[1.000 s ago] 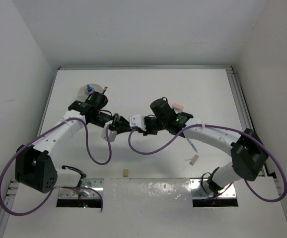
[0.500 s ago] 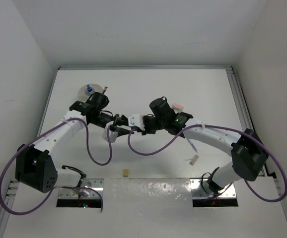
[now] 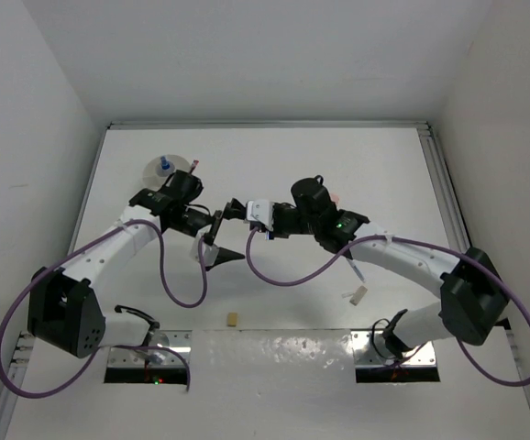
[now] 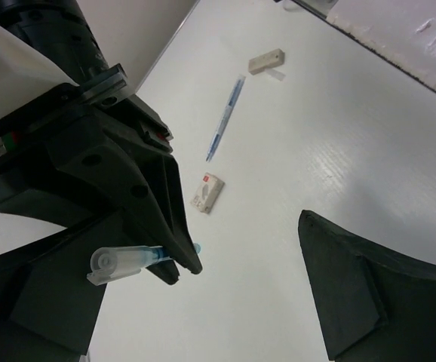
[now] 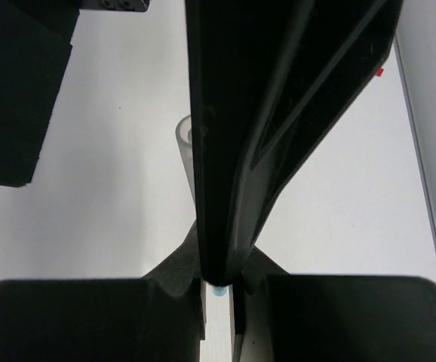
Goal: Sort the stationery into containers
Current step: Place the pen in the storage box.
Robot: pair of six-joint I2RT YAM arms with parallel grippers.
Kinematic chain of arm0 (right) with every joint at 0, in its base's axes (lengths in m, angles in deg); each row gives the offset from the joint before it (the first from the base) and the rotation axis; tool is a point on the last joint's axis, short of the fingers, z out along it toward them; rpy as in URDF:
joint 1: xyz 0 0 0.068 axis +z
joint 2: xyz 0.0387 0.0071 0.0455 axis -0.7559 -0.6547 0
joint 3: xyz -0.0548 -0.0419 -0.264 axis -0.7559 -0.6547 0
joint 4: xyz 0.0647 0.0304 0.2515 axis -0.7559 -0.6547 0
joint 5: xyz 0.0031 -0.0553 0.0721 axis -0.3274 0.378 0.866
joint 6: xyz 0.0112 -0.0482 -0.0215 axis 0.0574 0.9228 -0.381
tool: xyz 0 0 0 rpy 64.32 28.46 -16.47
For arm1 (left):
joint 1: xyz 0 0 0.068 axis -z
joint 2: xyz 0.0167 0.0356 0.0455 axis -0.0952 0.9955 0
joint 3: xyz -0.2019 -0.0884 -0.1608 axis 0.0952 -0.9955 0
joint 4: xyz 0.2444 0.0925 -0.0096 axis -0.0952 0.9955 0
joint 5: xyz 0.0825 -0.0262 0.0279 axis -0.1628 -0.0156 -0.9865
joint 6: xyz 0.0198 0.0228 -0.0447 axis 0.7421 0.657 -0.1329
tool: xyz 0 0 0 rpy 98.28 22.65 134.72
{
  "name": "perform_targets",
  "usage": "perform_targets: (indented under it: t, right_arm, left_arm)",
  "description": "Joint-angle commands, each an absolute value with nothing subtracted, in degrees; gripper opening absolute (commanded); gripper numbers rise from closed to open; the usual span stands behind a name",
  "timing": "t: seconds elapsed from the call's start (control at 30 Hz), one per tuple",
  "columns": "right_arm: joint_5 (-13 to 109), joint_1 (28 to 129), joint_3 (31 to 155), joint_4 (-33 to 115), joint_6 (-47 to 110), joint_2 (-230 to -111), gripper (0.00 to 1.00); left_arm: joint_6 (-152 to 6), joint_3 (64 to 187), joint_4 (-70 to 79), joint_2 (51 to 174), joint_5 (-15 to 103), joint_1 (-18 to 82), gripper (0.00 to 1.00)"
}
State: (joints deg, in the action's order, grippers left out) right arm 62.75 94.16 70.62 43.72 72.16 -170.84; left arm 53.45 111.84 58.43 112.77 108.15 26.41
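A pen with a clear barrel and blue inside hangs above the table, and my right gripper is shut on it. Its black fingertips pinch the blue part, and the clear end sticks out beyond them. My left gripper is open around the pen and does not touch it; its far finger stands well apart. The round bowl sits at the back left with a blue-capped bottle in it.
On the table to the right lie a blue pen, a tan block and a small white printed block. Another tan block lies near the front edge. A pink eraser peeks out behind the right arm.
My left gripper has sprung open and let go of the pen. The right gripper keeps hold of it and has shifted slightly toward the back.
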Motion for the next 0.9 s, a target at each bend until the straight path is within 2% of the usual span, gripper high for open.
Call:
perform_targets:
  t: [0.0, 0.17, 0.2, 0.3, 0.7, 0.87]
  right_arm:
    - [65.8, 92.2, 69.9, 54.8, 65.6, -166.6, 0.0]
    - [70.3, 88.4, 65.1, 64.9, 54.8, -164.9, 0.0]
    - [71.2, 87.9, 64.5, 68.3, 52.9, -164.7, 0.0]
    - [73.4, 86.8, 63.3, 71.5, 49.4, -165.0, 0.0]
    - [74.5, 87.8, 65.2, 68.9, 51.7, -166.6, 0.0]
    - [74.2, 87.3, 63.1, 74.9, 48.2, -165.7, 0.0]
  left_arm:
    - [60.7, 111.0, 57.3, 111.6, 107.3, 25.8, 1.0]
    - [36.7, 110.0, 43.3, 109.8, 107.6, 24.6, 1.0]
    - [26.3, 109.6, 36.0, 108.8, 107.5, 24.4, 1.0]
    - [9.3, 106.6, 21.5, 106.9, 106.1, 24.2, 1.0]
    - [-18.4, 106.3, 0.0, 106.7, 105.3, 24.7, 1.0]
    - [-30.7, 108.1, -5.7, 107.8, 103.9, 24.3, 1.0]
